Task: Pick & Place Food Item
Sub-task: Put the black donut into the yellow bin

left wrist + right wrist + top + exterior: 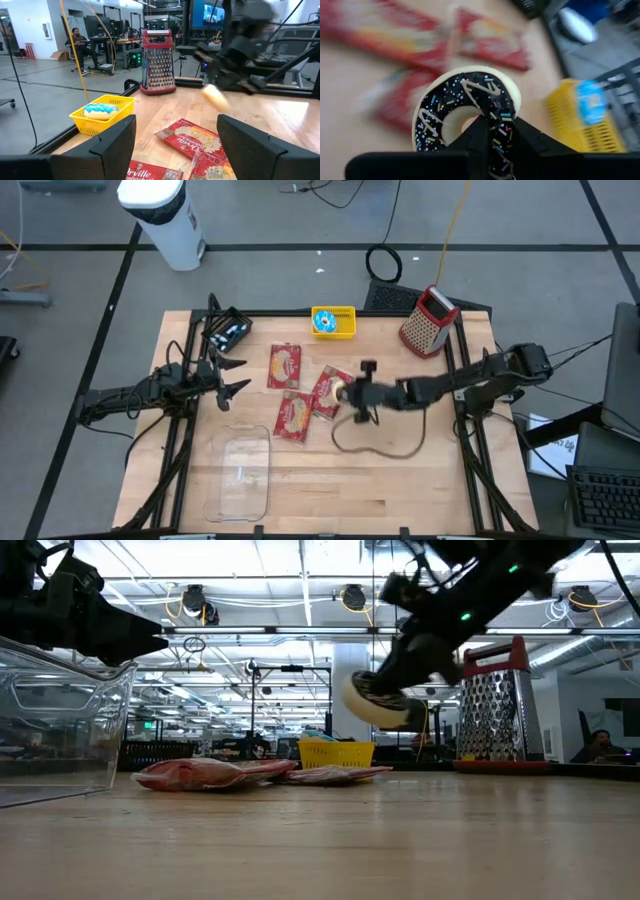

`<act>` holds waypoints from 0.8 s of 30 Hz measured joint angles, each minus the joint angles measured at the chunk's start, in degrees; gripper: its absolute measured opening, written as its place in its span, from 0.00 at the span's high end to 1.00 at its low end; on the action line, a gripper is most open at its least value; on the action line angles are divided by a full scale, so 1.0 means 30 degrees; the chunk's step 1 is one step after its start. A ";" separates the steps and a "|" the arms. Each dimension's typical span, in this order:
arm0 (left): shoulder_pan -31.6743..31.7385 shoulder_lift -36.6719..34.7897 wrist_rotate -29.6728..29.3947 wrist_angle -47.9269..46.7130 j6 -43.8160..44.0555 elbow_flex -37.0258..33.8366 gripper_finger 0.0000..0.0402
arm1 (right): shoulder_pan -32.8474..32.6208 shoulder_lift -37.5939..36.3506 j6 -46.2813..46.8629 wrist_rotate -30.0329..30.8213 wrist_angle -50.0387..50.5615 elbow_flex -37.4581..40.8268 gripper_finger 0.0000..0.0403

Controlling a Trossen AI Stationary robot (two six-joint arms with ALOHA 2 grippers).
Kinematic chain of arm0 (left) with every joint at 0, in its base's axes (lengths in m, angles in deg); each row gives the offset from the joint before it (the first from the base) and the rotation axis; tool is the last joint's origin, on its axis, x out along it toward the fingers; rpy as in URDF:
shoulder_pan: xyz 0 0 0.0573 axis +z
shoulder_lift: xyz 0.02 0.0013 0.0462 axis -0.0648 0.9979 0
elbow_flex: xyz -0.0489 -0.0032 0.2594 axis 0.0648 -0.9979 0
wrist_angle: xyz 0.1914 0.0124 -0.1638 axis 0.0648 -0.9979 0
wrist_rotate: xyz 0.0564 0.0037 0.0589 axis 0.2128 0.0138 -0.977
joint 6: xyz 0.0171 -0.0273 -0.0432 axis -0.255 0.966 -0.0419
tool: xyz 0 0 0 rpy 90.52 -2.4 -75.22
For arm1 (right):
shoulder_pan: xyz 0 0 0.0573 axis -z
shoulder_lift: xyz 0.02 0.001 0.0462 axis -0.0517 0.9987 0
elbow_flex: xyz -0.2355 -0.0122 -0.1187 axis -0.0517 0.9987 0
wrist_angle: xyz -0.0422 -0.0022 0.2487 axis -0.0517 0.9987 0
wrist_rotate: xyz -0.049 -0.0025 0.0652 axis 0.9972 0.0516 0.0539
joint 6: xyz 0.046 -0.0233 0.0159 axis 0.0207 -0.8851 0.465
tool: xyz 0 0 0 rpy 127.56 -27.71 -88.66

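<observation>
A doughnut (pixel 467 112) with dark icing and coloured sprinkles hangs above the table's middle, seen too in the low view (pixel 378 702). My right gripper (pixel 495 132) is shut on it and reaches in from the table's right (pixel 352 395), slanting down. Below the doughnut lie red popcorn packets (pixel 327 392). My left gripper (pixel 235 375) waits open and level at the table's left with nothing between its fingers (pixel 175 135). My right gripper pinches one side of the doughnut's ring (pixel 495 117). One finger (pixel 477 135) stands at the hole and the other (pixel 527 137) outside the rim. The fingers come from the table's right, slanting down. The doughnut is lifted clear of the table and tilted, its icing toward the wrist.
A yellow basket (pixel 333 322) with a blue-iced doughnut stands at the far edge, and a red-handled grater (pixel 428 320) at the far right. More red packets (pixel 285 366) (pixel 292 418) lie mid-table. A clear container (pixel 240 475) sits near left. A thin cable (pixel 380 448) loops above the wood.
</observation>
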 joint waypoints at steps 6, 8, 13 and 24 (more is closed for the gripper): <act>0.0007 0.0006 0.0000 0.0000 0.0000 0.0000 0.30 | 0.5665 0.0000 -0.2570 -0.5612 -0.8443 0.2247 0.89; 0.0007 0.0006 0.0000 0.0006 0.0000 0.0000 0.30 | 0.7896 0.0054 -0.1949 -0.8733 -1.1108 0.2712 0.89; 0.0003 0.0006 0.0000 0.0003 0.0000 0.0000 0.30 | 1.2300 0.0762 -0.0819 -1.2491 -1.4611 0.2695 0.89; 0.0000 0.0007 0.0000 0.0003 0.0000 0.0000 0.30 | 1.3871 0.6069 -0.2358 -1.2876 -1.4788 -0.0350 0.89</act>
